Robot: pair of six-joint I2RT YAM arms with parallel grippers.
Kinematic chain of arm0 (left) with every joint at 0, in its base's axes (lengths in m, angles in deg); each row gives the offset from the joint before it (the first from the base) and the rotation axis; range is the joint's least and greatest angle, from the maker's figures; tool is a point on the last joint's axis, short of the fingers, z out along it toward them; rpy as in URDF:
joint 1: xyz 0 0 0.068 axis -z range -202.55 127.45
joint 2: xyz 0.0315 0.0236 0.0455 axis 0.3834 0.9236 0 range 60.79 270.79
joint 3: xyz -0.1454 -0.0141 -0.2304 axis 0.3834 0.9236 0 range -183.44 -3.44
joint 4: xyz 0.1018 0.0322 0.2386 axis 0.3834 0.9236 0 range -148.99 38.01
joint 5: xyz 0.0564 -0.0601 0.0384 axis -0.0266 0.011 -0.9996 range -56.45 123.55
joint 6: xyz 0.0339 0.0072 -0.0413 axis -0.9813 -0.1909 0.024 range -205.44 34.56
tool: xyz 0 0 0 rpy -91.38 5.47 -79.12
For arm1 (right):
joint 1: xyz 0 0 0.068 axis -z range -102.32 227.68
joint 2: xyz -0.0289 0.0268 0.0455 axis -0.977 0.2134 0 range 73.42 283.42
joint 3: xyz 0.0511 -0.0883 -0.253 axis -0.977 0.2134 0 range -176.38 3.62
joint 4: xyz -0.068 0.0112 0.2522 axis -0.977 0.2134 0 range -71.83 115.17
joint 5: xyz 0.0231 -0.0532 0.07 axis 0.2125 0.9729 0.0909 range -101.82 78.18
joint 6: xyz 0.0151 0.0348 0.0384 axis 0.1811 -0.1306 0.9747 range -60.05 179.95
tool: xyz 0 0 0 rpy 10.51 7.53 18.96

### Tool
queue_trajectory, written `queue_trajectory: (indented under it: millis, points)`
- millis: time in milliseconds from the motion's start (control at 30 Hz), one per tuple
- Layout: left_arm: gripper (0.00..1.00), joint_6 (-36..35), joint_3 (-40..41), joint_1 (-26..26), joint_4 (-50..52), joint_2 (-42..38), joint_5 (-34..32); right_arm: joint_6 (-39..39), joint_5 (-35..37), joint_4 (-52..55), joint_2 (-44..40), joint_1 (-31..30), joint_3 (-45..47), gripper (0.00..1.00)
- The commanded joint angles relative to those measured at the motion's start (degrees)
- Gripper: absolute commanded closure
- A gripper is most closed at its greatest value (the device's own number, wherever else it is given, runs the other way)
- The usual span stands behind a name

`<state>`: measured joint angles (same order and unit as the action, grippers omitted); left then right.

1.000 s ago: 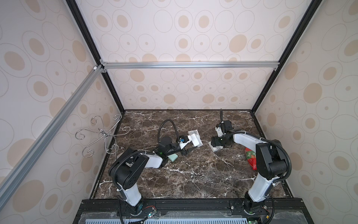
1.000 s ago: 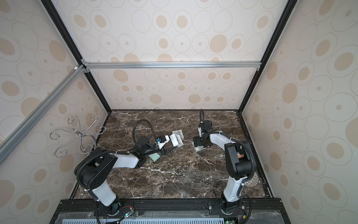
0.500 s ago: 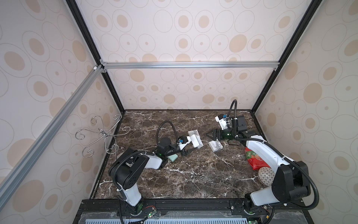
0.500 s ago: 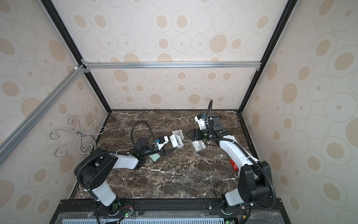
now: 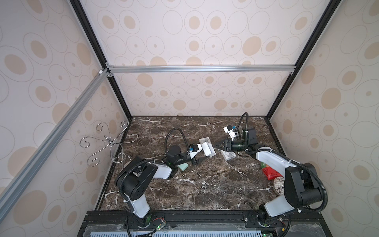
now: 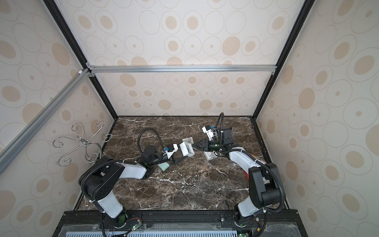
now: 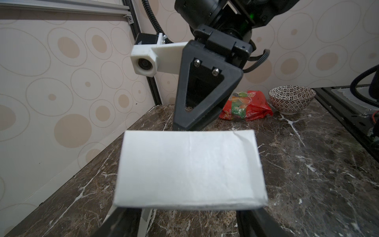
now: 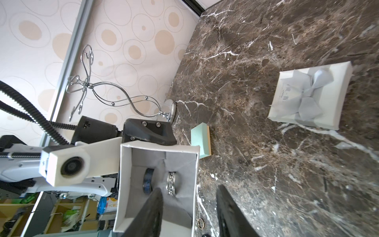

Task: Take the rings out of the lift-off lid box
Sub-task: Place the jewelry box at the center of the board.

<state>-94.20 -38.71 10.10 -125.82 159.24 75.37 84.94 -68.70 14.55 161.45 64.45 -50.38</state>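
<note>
Box (image 8: 127,184) clamped by left tool (image 7: 188,209), held tilted off counter (image 8: 266,164), dark ring (image 8: 148,180) and silver ring (image 8: 171,183) seated in its grey lining, third ring (image 8: 201,223) lain on counter, right tool (image 8: 189,188) with jaws spread, both fingers just outside box, bow-tied lid (image 8: 307,96) well apart.

Surface (image 5: 205,197): dark brown marble, white veins
Right of centre: white lid with grey bow (image 8: 309,96), lying flat
Left of centre: teal foam block (image 8: 201,141)
Right edge: red snack bag (image 7: 246,106), with patterned bowl (image 7: 291,100) near it
Left edge: curly wire stand (image 5: 108,141)
Middle, toward the front: thin ring (image 8: 201,223)
</note>
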Motion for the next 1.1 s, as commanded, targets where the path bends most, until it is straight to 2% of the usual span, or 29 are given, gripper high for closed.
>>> queue_trajectory:
  millis: [0, 267, 633, 767, 900, 1000, 1067]
  points:
    - [0.31, 0.5, -1.6, 0.4, -2.5, -0.4, 0.9, 1.9, -2.0, -3.6, 1.3, -0.5, 0.8, 0.59]
    - [0.31, 0.3, -2.0, 0.4, -2.0, -0.5, 1.2, 2.0, -0.9, -3.1, 3.1, -1.4, 0.2, 0.61]
    - [0.31, 0.2, -2.7, 0.4, -1.8, 0.0, 1.3, 1.8, -0.5, -2.5, 4.7, -3.7, -0.5, 0.71]
    - [0.31, 0.2, -2.8, 0.5, -1.8, 0.1, 1.4, 2.3, -0.6, -3.2, 4.6, -4.0, -0.5, 0.81]
    - [0.3, 0.1, -2.7, 0.5, -1.7, 0.1, 1.5, 2.1, -0.5, -3.0, 4.0, -4.0, -0.6, 1.0]
    - [0.29, 0.2, -2.5, 0.6, -1.7, 0.1, 1.5, 1.4, 0.3, -1.8, 3.3, -4.0, -0.8, 1.0]
    - [0.19, 0.1, -2.1, 0.5, -1.1, -0.3, 0.9, 0.0, 1.8, 0.6, 2.6, -3.9, -1.5, 1.0]
